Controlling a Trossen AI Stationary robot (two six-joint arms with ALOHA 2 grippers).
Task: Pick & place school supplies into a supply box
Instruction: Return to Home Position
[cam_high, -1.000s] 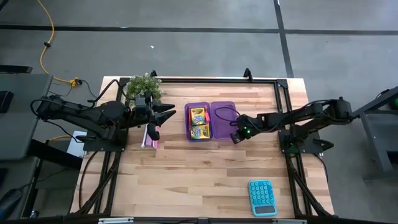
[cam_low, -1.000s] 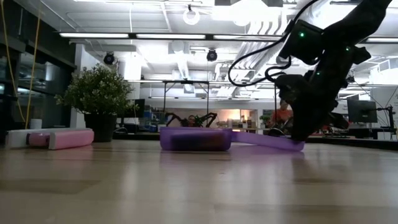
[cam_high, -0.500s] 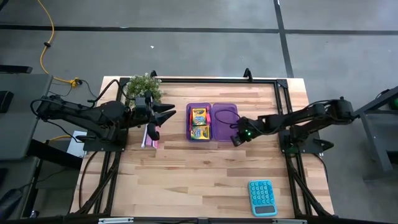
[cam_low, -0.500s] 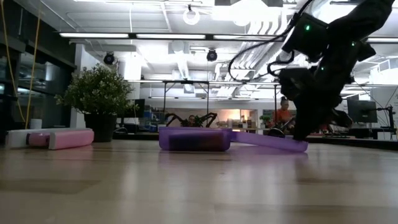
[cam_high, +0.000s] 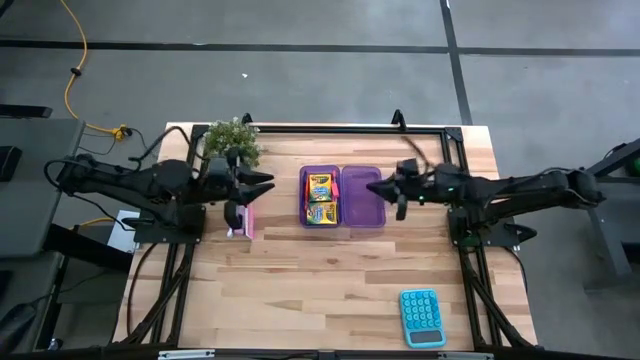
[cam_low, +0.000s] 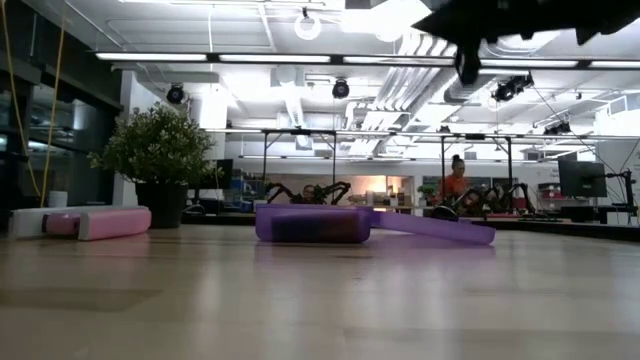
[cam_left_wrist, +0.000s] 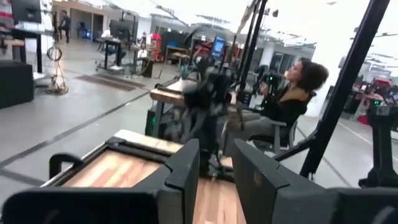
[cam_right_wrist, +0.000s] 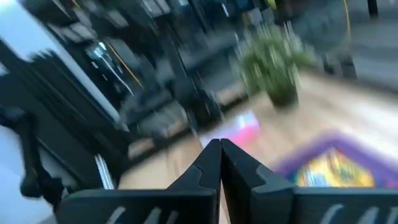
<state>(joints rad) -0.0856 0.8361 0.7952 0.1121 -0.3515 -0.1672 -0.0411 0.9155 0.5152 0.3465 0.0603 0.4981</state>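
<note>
Translucent purple hinged plastic supply box (cam_high: 355, 206) holds yellow-green crayon boxes (cam_high: 318, 197) in its left half. Right gripper (cam_high: 378, 187) hovers over box's right half, fingers pressed together, empty; left gripper (cam_high: 255, 185) left of box, fingers parted. Looks like return-home step; next, arms should tuck back

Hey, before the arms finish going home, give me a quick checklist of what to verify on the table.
1. Right gripper empty: ok, fingers shut on nothing.
2. Right gripper clear of the supply box: ok, high above the table in the low view.
3. Crayon boxes inside: ok, in the half nearer the left arm.
4. Box closed: not ok, both halves lie open.
5. Left gripper empty: ok, open, beside the plant.
6. Stray supplies outside: ok, only calculator and booklet show.
</note>
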